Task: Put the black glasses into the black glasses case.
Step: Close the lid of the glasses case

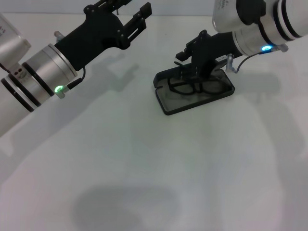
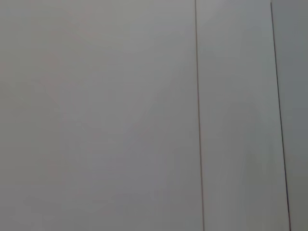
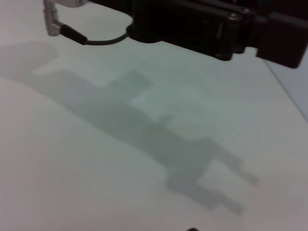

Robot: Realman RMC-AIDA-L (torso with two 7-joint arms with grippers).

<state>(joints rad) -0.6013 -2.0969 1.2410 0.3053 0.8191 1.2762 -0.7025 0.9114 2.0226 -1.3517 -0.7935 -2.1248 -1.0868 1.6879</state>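
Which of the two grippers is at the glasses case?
The right gripper, down over the open black glasses case holding the black glasses. The left gripper hovers apart, open.

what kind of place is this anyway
Probably a robot test bench or lab: a plain white table holding only an open black glasses case with black glasses in it, and two robot arms reaching over it.

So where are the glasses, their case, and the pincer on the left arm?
glasses (image 1: 188, 88): head view, front rim.
case (image 1: 166, 105): head view, near-left corner of its wall.
left pincer (image 1: 140, 13): head view, between its fingertips.
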